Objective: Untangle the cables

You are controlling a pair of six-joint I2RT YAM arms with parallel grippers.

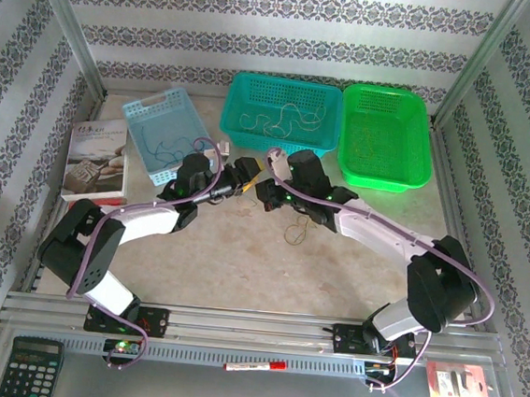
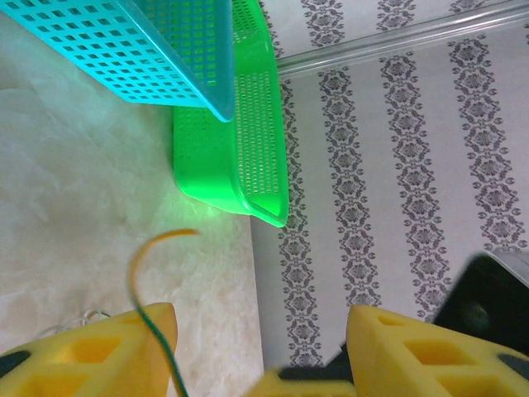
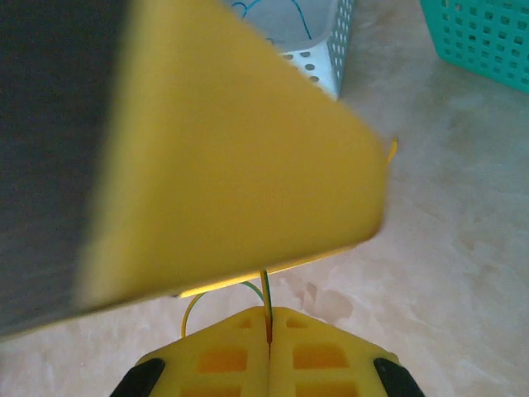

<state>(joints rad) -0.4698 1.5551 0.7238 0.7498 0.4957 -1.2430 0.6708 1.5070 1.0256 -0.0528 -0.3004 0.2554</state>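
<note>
1. A thin yellow-tan and green cable [image 3: 265,299] is held up off the pale stone-look bench [image 1: 240,262], mid-frame in the top view, where the two arms meet. A small loopy clump of thin tan cables [image 1: 298,228] lies on the bench just below and right of that spot.
2. The right gripper [image 3: 269,343] has its jaws pressed together, pinching the cable in their seam. The left gripper [image 2: 260,356] has its jaws spread. The cable runs along the inner edge of its left-of-frame finger [image 2: 107,347], but nothing clamps it there.
3. Handling, as a judgement: the cable looks nearly weightless, limp yet springy enough to keep a curl. It is thin and smooth, so it may slide out of soft pads. A hard tug would likely tighten any knot. The best hold is on the single strand near its free end, close to the right jaws' pinch.
4. In the right wrist view the long axis runs straight up the frame from the seam, passing behind a big blurred yellow block [image 3: 231,149]. In the left wrist view it climbs from the bottom edge, then arcs right. Its tip points toward the bright green plastic mesh basket [image 2: 248,124] in the upper middle.
</note>
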